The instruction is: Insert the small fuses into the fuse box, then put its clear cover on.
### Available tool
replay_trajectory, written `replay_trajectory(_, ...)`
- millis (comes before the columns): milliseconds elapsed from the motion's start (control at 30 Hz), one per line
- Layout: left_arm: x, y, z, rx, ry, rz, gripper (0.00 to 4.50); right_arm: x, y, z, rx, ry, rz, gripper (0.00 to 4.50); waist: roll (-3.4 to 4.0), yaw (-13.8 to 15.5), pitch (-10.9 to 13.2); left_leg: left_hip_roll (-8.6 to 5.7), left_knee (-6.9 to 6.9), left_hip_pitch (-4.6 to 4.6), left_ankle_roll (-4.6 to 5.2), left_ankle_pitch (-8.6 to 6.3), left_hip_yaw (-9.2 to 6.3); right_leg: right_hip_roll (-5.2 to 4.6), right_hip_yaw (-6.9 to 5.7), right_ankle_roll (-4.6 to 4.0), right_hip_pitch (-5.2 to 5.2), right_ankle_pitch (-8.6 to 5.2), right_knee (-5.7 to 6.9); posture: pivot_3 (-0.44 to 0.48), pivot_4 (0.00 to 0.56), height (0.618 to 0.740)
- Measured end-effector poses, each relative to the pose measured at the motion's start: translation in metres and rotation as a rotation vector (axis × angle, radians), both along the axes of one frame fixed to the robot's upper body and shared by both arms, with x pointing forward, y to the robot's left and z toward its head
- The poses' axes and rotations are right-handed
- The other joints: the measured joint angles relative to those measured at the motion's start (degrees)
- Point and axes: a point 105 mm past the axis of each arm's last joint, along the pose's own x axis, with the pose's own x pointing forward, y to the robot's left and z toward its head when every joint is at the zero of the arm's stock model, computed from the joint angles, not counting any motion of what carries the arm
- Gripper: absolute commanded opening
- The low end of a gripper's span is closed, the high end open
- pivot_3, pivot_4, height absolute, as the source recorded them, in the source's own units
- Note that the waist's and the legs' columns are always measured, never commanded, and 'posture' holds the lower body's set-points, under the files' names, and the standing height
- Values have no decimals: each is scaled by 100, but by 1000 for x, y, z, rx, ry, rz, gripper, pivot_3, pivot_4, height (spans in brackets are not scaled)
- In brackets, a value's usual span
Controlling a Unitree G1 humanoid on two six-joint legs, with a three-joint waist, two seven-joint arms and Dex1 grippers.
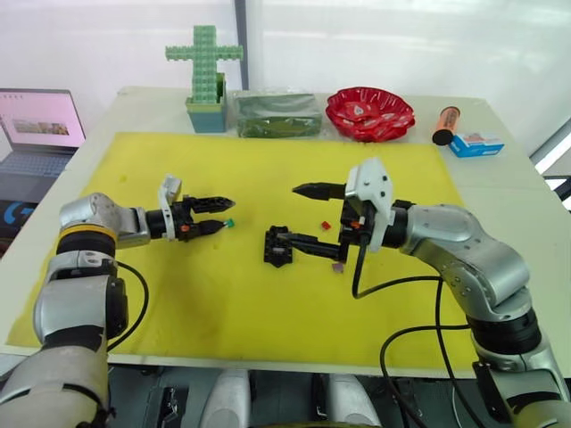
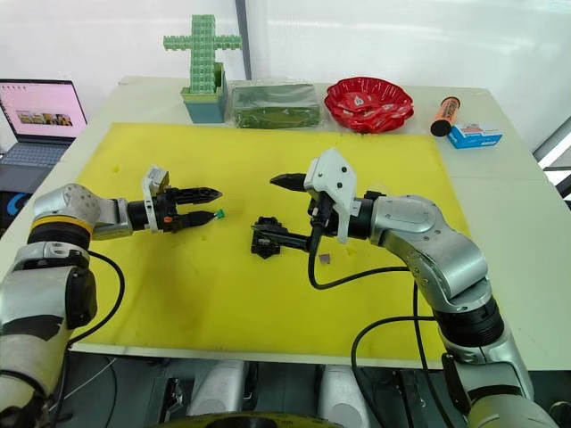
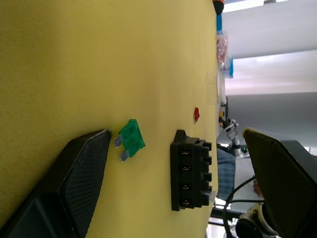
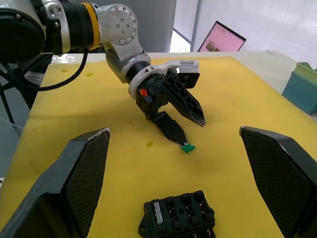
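No writing can be read on anything here. The fuse box, a small black block with a row of slots, lies on the yellow mat on the tabletop between the arms, with the green fuse to its left and the red fuse and a purplish fuse to its right. The left gripper is spread open, its lower finger tip just beside the green fuse and grasping nothing, while the right gripper is spread wide and empty, one finger well above the fuse box.

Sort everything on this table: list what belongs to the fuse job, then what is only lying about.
Job:
green fuse on the mat
red fuse
purplish fuse
fuse box, black
left gripper, open
right gripper, open

Lying about:
green block cross
dark green box
red bowl
orange tube
blue carton
laptop
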Motion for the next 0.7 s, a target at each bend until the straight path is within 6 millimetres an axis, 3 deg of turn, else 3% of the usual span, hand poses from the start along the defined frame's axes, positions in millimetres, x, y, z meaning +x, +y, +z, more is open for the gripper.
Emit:
replay_trajectory(533,3,-9,-3,39,-36,-50,4500,2,0,-1,13,5,-19,4469,1,53,-1,-3,3,0,0,0,-4,-1,2,-1,6,-1,-2,0,150,740)
replay_trajectory(633,4,-9,-5,53,-44,-52,3918,2,-1,-2,13,9,-23,4500,2,53,-1,-2,3,0,0,0,-5,0,1,-2,6,-1,-2,0,150,740)
replay_trajectory(700,3,-8,-9,73,-39,-50,3186,2,-1,-2,14,8,-22,4500,2,47,-1,-2,2,0,0,0,-5,0,2,-2,5,-1,-2,0,150,740)
